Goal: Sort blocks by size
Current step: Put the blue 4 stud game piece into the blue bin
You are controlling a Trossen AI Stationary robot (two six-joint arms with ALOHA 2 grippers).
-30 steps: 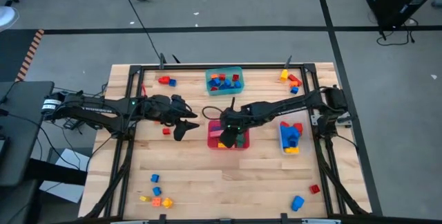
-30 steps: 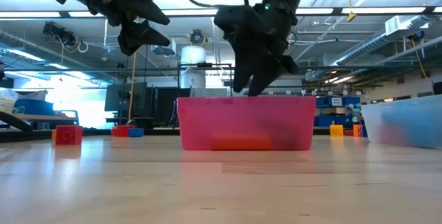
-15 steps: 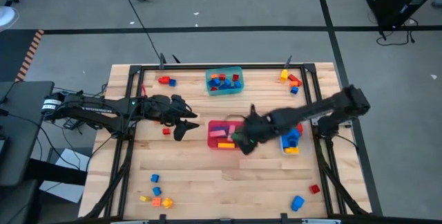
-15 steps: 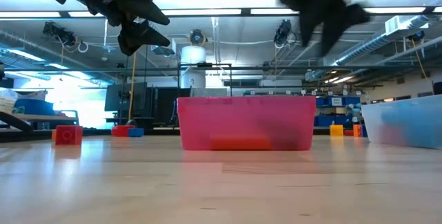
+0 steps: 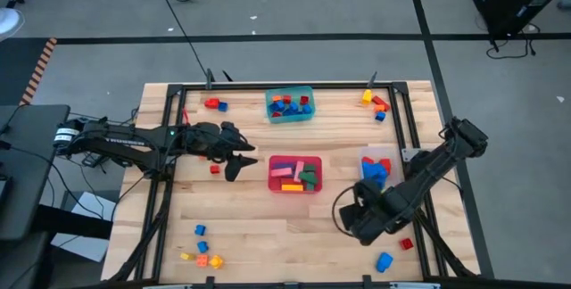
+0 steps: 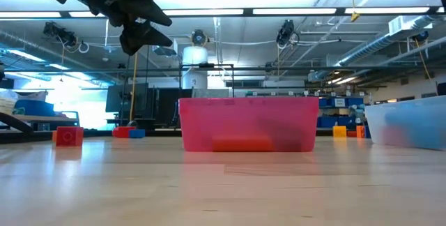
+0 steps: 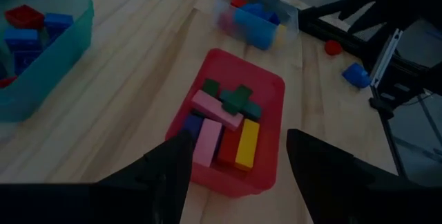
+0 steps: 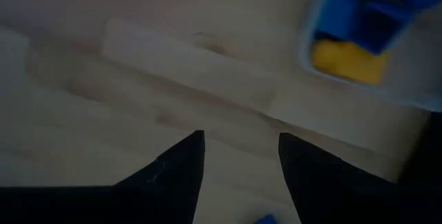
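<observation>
Blocks [image 5: 294, 175] in red tub [image 5: 316, 188], no readable writing.

The frosted clear plastic tub [image 6: 411, 121] is cut by the low view's edge; its blocks [image 6: 401, 134] blur into blue haze.

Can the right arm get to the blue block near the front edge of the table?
Probably yes. The right claw hangs open and empty just up the table from the blue block, which lies by itself on bare wood, with only a small red block close by.
</observation>
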